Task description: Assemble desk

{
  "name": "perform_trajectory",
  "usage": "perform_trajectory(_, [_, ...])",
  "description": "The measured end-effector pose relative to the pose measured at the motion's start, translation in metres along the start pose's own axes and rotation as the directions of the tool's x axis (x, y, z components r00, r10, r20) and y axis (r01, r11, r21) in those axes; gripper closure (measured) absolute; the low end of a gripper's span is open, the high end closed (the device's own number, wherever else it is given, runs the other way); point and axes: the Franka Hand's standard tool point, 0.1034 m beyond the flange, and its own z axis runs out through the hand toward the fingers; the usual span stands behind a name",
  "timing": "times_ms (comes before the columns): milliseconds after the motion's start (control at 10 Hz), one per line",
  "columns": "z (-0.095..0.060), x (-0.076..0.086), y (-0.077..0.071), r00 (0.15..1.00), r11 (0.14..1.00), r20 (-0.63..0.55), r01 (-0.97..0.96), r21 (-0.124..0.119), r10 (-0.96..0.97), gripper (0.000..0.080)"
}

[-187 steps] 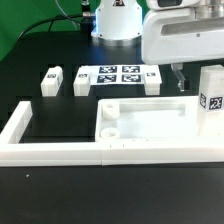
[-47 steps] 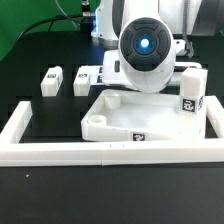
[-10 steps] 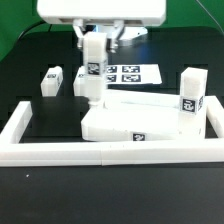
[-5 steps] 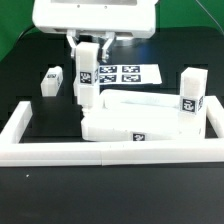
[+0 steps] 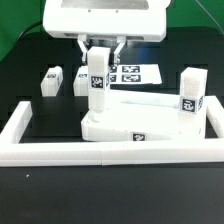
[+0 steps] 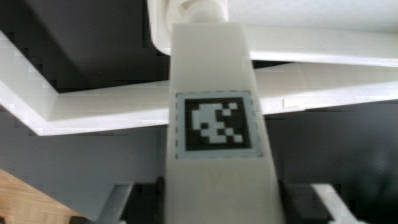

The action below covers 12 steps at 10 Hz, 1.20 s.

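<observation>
Hanging upright, the leg (image 5: 96, 85) points down at the desk top (image 5: 150, 122).

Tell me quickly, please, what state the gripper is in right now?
The gripper is closed on a leg, held upright at a corner of the desk top.

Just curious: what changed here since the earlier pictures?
The end effector took hold of a leg and brought it upright to a corner of the desk top, which was turned slightly. The loose leg at the exterior view's left and the marker board stayed.
</observation>
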Motion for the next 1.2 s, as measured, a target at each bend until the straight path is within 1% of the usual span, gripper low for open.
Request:
perform_trajectory(600, [0.004, -0.005, 0.006, 1.000, 1.000, 0.011, -0.004, -0.009, 0.004, 0.0511])
perform_trajectory(900, [0.011, -0.014, 0.008, 1.000, 1.000, 0.029, 0.000, -0.015, 0.000, 0.0511])
perform_trajectory(1200, [0.011, -0.015, 0.010, 0.999, 1.000, 0.035, -0.002, -0.017, 0.003, 0.0510])
